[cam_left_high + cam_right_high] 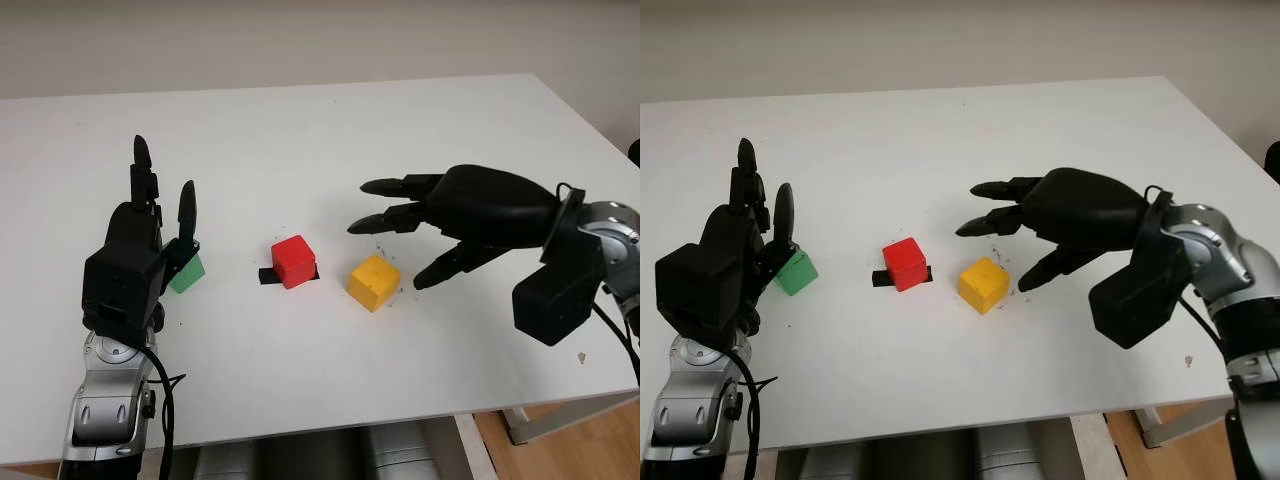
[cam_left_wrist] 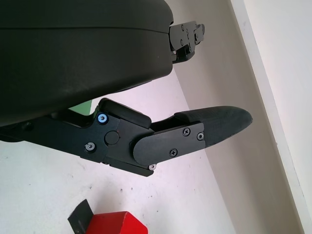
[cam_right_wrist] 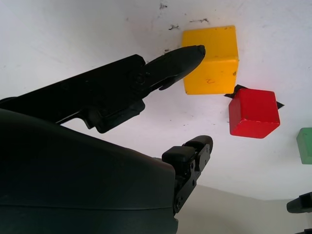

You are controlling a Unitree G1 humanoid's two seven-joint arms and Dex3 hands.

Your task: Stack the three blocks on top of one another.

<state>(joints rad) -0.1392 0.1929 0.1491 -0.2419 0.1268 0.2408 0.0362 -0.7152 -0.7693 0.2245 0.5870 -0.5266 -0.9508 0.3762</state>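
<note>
Desk: we see a white desk (image 1: 300,130) carrying three blocks in a loose row, none stacked.
Yellow block: the yellow block (image 1: 373,282) lies right of centre, just beside the red one but apart from it.
Red block: the red block (image 1: 294,261) sits at the centre on a small black mark (image 1: 267,276).
Green block: the green block (image 1: 796,271) lies at the left, well apart from the red block.
Right hand: we find the right hand (image 1: 440,215) open, holding nothing, hovering just right of and above the yellow block; its thumb tip points at the block's right side, very near it, though we cannot tell whether it touches, and its other fingers (image 1: 385,222) reach over the desk behind the block.
Left hand: the left hand (image 1: 150,235) stands open and upright at the left, holding nothing, with the green block just beside its thumb (image 1: 186,210), partly hidden behind it.
</note>
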